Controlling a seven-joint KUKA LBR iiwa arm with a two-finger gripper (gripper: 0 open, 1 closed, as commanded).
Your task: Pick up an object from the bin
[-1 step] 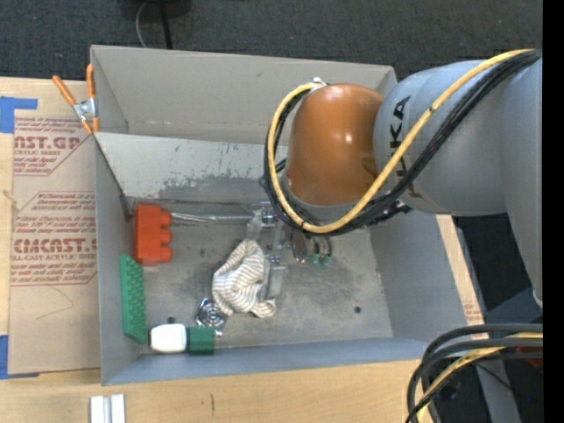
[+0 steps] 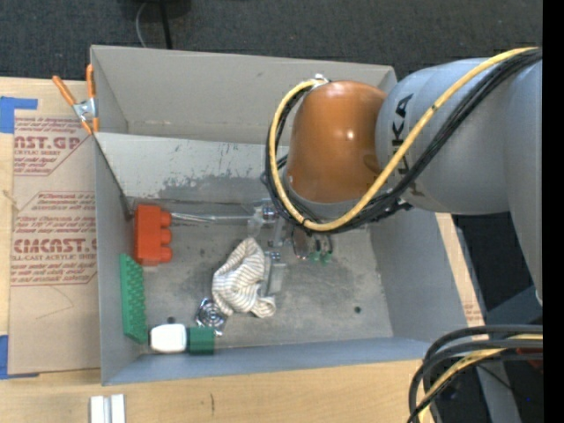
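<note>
The gripper (image 2: 276, 258) is seen at mid-frame, at the right edge of a crumpled white cloth (image 2: 238, 282); whether it is clenched cannot be told.

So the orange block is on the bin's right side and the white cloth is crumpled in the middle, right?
No: the camera view shows the orange block on the left side of the bin; the white cloth is crumpled in the middle.
</note>
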